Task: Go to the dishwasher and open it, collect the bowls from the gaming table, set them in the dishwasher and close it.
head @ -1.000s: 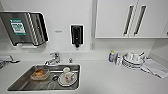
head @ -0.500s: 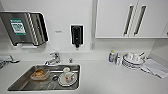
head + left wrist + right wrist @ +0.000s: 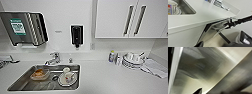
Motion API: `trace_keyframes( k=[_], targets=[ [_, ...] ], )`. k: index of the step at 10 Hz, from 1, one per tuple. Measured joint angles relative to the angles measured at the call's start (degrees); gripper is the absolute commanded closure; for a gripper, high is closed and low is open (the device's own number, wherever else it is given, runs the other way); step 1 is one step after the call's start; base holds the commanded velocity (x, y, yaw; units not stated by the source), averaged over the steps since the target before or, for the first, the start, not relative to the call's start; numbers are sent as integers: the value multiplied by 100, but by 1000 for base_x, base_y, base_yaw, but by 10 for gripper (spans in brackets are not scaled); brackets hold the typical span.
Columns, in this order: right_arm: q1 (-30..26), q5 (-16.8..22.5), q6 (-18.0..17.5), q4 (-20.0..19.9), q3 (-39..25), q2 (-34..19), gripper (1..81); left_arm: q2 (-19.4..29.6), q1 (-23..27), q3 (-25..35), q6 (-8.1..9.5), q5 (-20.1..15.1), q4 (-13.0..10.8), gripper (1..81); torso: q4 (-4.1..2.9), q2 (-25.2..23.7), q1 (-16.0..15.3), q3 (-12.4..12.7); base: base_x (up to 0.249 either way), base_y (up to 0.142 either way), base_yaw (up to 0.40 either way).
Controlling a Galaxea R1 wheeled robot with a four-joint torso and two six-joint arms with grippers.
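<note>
Dishwasher (image 3: 218, 26): under the desk (image 3: 112, 77), door tilted part open, my right end effector (image 3: 228, 24) at its top edge; grip state I cannot tell. Best drawn down steadily, level. Sink (image 3: 27, 85): mug, plate inside. Stacked plates (image 3: 133, 62), cloth: above, not obstructing.

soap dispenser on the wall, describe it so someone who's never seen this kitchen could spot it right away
Start at the steel sink set in the white counter and look up the white wall above its tap. The soap dispenser hangs there, between the steel paper towel holder and the white wall cabinets. It is the one small, black, upright box.
</note>
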State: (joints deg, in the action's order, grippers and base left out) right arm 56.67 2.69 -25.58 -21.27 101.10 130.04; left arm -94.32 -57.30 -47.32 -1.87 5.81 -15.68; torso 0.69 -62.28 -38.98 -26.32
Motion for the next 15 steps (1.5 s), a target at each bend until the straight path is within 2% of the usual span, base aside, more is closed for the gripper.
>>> trace_keyframes(
  k=[7,15],
  targets=[
    [219,-140,-38,52,-29,-22,10,-61,0,-5,0,0,0,10,0,0,0,2,0,0,0],
    [165,-195,-39,57,6,23,10,-83,33,-24,7,0,0,10,0,5,-7,0,-27,0,0]
  ],
)
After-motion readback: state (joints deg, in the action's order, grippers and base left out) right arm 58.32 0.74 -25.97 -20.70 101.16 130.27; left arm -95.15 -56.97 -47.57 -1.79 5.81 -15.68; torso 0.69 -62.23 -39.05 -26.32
